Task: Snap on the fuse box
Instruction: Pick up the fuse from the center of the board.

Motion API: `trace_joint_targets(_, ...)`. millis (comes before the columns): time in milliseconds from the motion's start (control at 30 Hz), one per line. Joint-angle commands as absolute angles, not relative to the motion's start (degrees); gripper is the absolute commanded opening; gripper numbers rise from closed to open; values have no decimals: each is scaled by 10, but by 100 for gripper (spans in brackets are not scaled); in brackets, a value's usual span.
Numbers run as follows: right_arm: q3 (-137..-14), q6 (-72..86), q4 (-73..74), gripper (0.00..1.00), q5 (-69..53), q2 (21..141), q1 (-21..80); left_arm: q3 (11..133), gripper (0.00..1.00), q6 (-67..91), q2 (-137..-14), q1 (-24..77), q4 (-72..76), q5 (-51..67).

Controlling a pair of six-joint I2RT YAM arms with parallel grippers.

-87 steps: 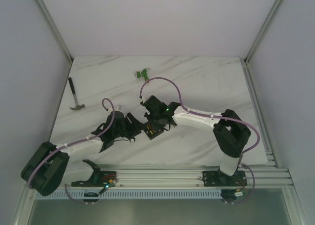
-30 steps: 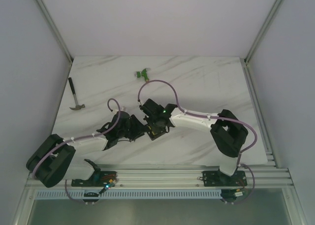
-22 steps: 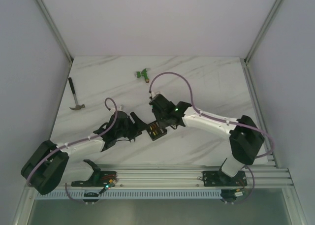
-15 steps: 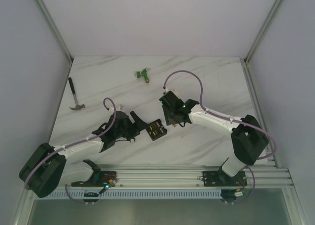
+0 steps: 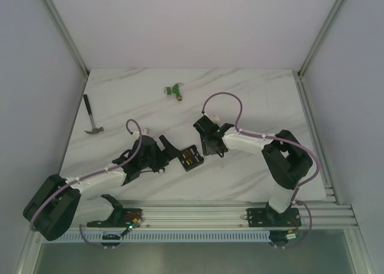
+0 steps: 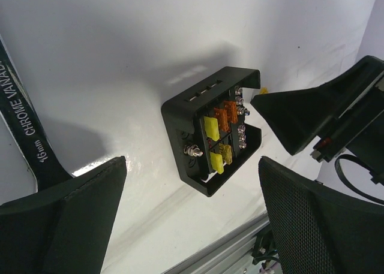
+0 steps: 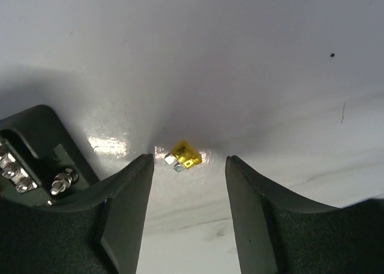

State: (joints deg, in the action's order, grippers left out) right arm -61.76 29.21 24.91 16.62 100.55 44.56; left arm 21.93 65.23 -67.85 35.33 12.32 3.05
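left pincer (image 6: pixel 191 193): low over desk (image 5: pixel 252 94), spread wide, just left of fuse box (image 6: pixel 210 130) | right pincer (image 7: pixel 187 184): angled down, parted, straddling loose yellow fuse (image 7: pixel 183 155) | black tool (image 6: pixel 24 124): reads "CHROME VANA", "16mm"

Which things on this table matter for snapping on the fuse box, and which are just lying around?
For the job: small black square plastic fuse box holding orange and yellow fuses; tiny loose yellow fuse.
Just lying about: black-handled hammer; small green plastic connector.
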Motion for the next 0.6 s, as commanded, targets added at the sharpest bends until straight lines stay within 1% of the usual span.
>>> trace_joint_targets(0, -623, 305, 240, 57, 203, 1022, 442, 225, 100, 643, -680, 354, 111, 24)
trace_joint_targets(167, -606, 306, 246, 54, 200, 1019, 441, 229, 100, 642, -686, 355, 111, 28)
trace_joint_targets(433, -555, 308, 274, 54, 206, 973, 425, 231, 100, 642, -693, 354, 111, 27)
trace_joint_targets(567, -558, 308, 274, 53, 197, 962, 421, 232, 100, 642, -694, 354, 111, 28)
